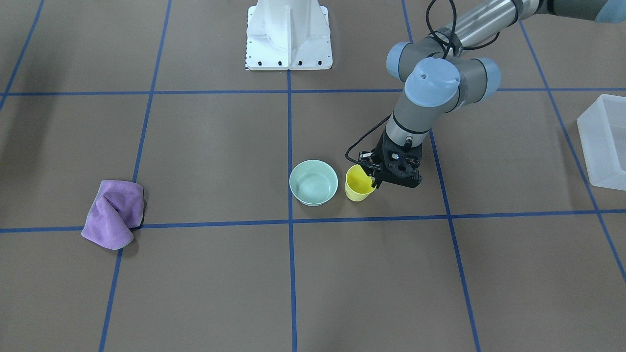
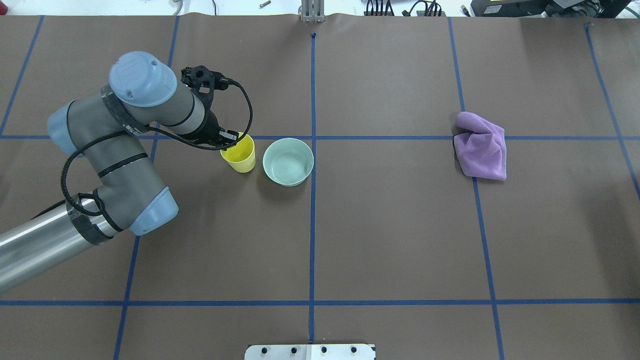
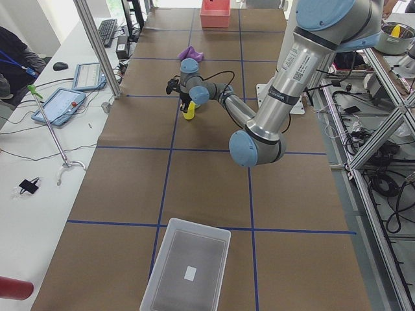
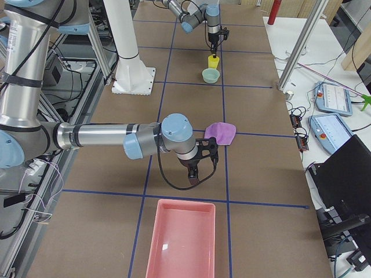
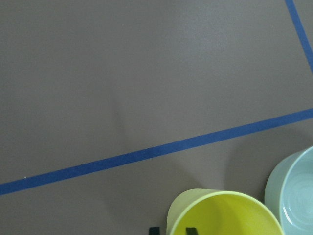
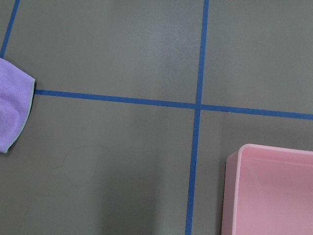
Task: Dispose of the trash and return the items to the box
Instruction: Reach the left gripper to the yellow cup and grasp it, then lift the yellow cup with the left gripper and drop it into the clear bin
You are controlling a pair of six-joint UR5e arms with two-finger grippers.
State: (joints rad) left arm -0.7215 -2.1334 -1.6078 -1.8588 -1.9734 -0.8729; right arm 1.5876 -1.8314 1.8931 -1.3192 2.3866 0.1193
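Nothing is returned yet. The small bright yellow plastic cup (image 1: 359, 185) and the shallow mint-green round bowl (image 1: 313, 182) stand just beside each other on the tabletop, well apart from the frosted white plastic box (image 3: 188, 272), which holds neither. The left gripper (image 5: 172, 230) has its jaws astride the cup's rim, though whether they are clamped on it I cannot tell. As for the right gripper (image 4: 194, 176), it is empty, but whether it is open or closed I cannot tell.

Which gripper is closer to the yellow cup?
Left. The left gripper straddles the rim of the yellow cup; the right gripper hangs far off, near the purple cloth.
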